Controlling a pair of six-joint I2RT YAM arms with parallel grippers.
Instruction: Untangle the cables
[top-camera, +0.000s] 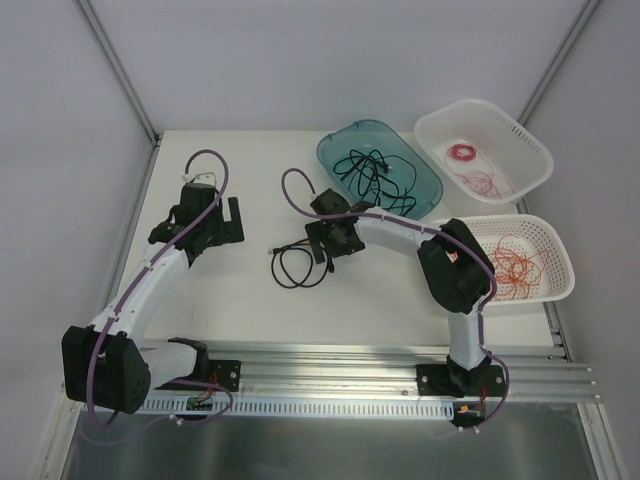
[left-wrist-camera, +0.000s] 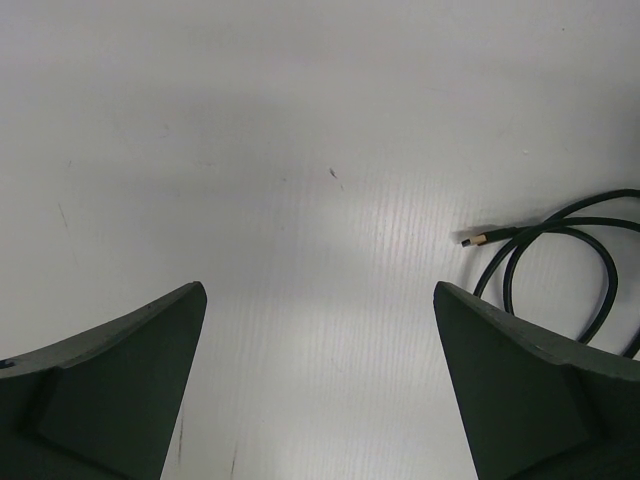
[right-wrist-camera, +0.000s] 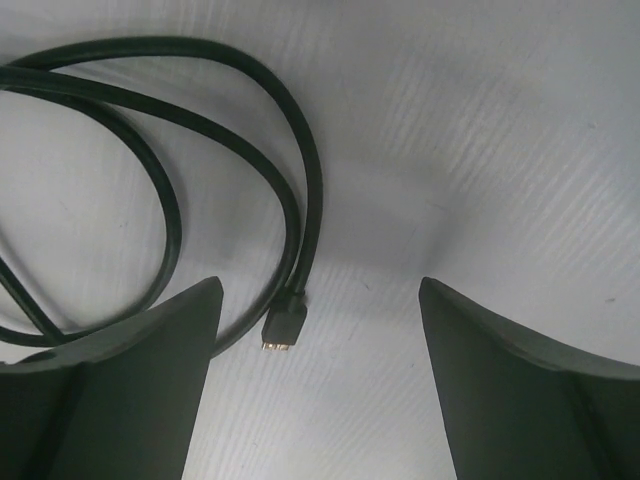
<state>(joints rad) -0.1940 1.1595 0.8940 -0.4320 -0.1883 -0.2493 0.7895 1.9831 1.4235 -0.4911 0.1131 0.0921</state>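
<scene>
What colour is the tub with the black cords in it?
The tub is see-through teal, clearest in the top view.

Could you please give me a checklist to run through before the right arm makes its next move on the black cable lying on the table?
1. Is the right gripper open? Ok: its jaws stand apart and clamp nothing.
2. Is the plug of the black cable within the grasp? Ok: it lies between the jaws, close to one of them.
3. Is the left gripper free? Ok: it is open and holds nothing.
4. Is the black cable separate from the others? Ok: it lies alone on the table, outside the teal tray.
5. Do the fingertips have clearance above the table? Cannot tell.
</scene>
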